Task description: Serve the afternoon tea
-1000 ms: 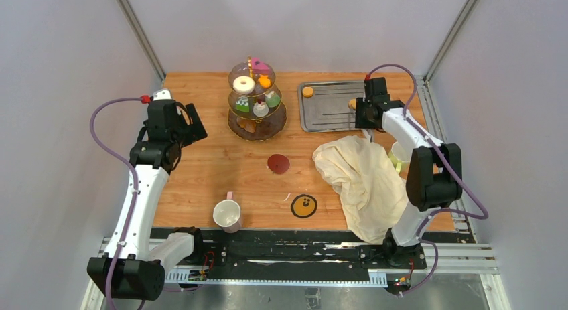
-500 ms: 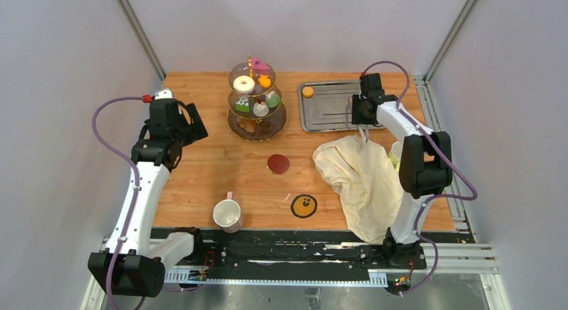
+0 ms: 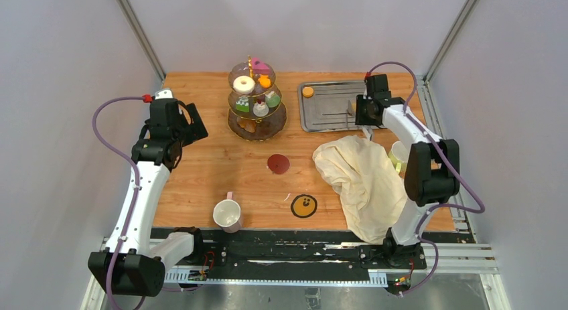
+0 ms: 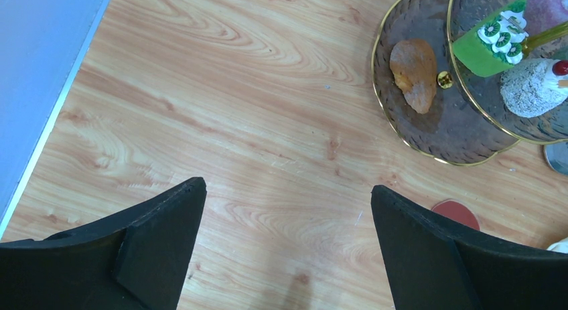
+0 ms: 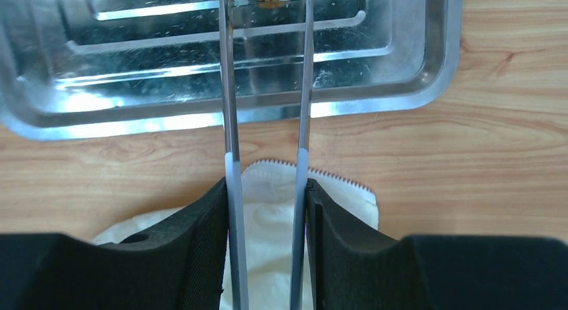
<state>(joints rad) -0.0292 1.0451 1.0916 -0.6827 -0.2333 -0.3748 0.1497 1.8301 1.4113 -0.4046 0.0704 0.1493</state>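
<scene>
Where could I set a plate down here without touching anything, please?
Bare wood runs from the left jaws to the stand and down to the near mug; the far left corner beside the stand is free too. The right half is crowded: cloth, tray, right jaws holding tongs.

The desk (image 4: pixel 234 122) is matt grained wood, the tray (image 5: pixel 402 75) glossy ribbed steel, the tongs (image 5: pixel 229 89) smooth bright metal, the cloth (image 3: pixel 365 176) creased cream fabric, the stand (image 4: pixel 462 132) smoky textured glass with gold rims.

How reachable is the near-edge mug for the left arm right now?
Probably yes, reachable: the left gripper is open and empty, with only bare table between it and the mug.
</scene>
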